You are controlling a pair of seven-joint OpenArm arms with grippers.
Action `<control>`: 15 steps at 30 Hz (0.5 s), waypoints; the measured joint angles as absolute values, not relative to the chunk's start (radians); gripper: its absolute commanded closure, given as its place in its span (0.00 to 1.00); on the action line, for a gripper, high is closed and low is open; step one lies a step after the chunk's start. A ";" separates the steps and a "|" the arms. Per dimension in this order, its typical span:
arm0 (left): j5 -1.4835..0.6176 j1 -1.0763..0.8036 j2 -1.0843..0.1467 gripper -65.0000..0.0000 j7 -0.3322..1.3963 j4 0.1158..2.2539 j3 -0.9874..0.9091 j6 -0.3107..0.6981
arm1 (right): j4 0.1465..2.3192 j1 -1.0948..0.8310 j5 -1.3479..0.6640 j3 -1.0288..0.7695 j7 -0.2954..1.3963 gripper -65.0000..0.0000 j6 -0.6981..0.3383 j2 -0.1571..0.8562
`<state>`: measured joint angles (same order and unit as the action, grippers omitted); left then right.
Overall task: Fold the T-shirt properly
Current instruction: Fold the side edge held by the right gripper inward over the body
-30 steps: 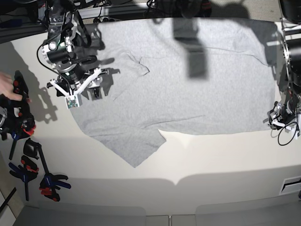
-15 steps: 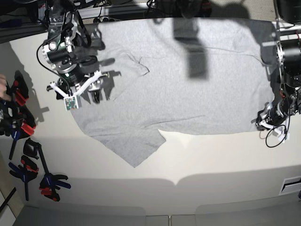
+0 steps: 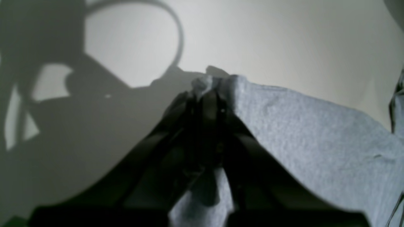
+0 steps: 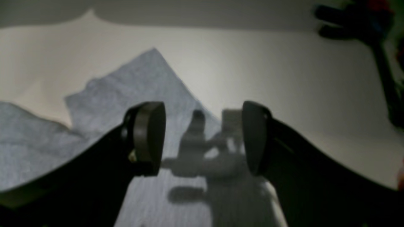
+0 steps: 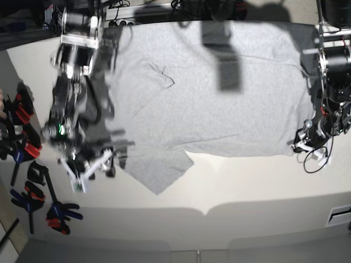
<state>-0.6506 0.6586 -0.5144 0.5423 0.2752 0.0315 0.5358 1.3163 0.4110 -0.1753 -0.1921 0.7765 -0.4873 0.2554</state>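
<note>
T-shirt (image 5: 219, 104) cloth is what your left claw (image 3: 205, 91) has hold of: the jaws are pressed together on a bunched corner of the grey hem, at about 4 o'clock in the base view. A second ago that claw was already at the hem corner, part open; you have since moved it inward with the cloth's edge and closed it. Your right claw (image 4: 203, 138) hangs wide apart with nothing between its pads, over the shirt's edge near 8 o'clock; a second ago it was up near 10 o'clock. The shirt lies flat on the counter, plain side up, its long axis running from 9 to 3 o'clock, with one sleeve pointing toward 7 o'clock. Clamps (image 5: 55, 211) lie on the counter's 8 o'clock side.
</note>
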 measured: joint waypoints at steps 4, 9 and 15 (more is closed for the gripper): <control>-0.652 0.657 -0.523 1.00 0.543 0.275 0.031 0.537 | 0.922 0.626 -0.091 -0.192 0.677 0.45 -0.521 0.246; -0.651 0.657 -0.524 1.00 0.548 0.275 0.031 0.536 | 0.473 0.791 0.060 -0.192 0.579 0.45 -0.516 0.258; -0.651 0.657 -0.524 1.00 0.550 0.275 0.031 0.537 | 0.333 0.811 0.157 -0.192 0.510 0.45 -0.516 0.227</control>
